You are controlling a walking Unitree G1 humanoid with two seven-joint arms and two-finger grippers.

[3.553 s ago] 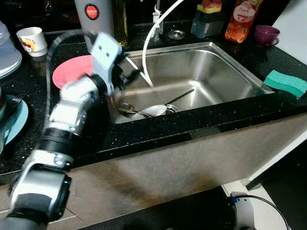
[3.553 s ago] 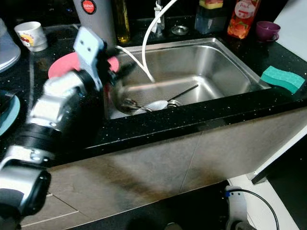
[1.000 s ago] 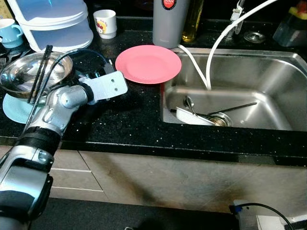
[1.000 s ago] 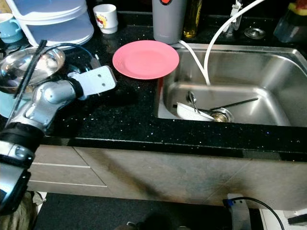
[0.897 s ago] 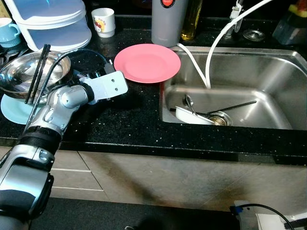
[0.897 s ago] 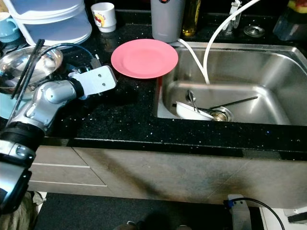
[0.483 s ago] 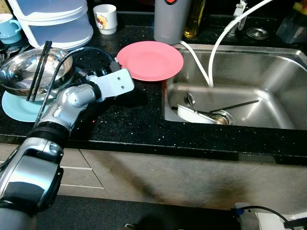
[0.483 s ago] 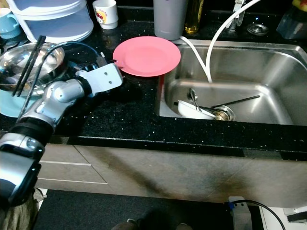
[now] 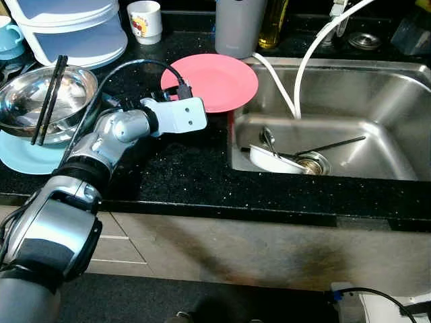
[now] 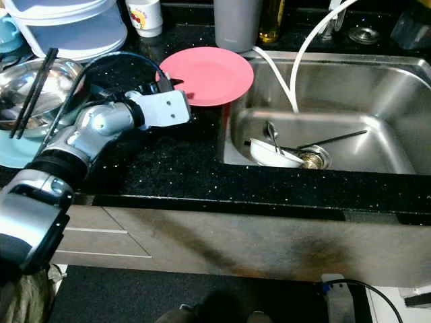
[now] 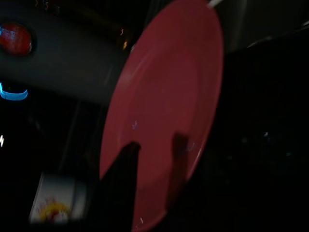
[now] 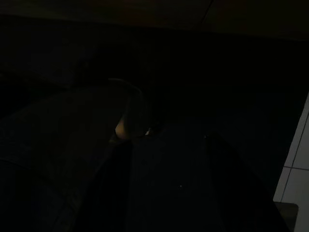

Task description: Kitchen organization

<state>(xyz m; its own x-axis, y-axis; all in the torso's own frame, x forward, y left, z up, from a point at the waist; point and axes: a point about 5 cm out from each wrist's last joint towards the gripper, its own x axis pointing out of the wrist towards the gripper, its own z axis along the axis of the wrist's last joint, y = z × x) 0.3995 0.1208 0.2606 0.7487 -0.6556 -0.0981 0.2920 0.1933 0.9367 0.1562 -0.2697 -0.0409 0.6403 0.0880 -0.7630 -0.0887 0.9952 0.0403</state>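
On our far left a steel bowl (image 9: 47,101) holding black chopsticks (image 9: 46,101) sits on a pale blue plate (image 9: 27,151), and our left arm passes just beside it, so a careless elbow could tip it. Our left end effector (image 11: 153,153) stands at the near rim of the pink plate (image 9: 219,81), which lies flat on the black worktop (image 9: 182,175) right against the sink (image 9: 377,108). Its two fingers (image 11: 177,164) are spread apart, one over the plate's edge, the other just off it, gripping nothing. We judge the main risk to be a push instead of a pinch: a flat plate on a slick surface may slide toward the sink, where a white dish (image 9: 273,160) and spoons (image 9: 267,142) lie. Behind the plate, a grey canister (image 9: 237,27) could also be bumped. The white hose (image 9: 316,47) hangs near. Our right end effector hangs idle in the dark; we cannot tell its state.
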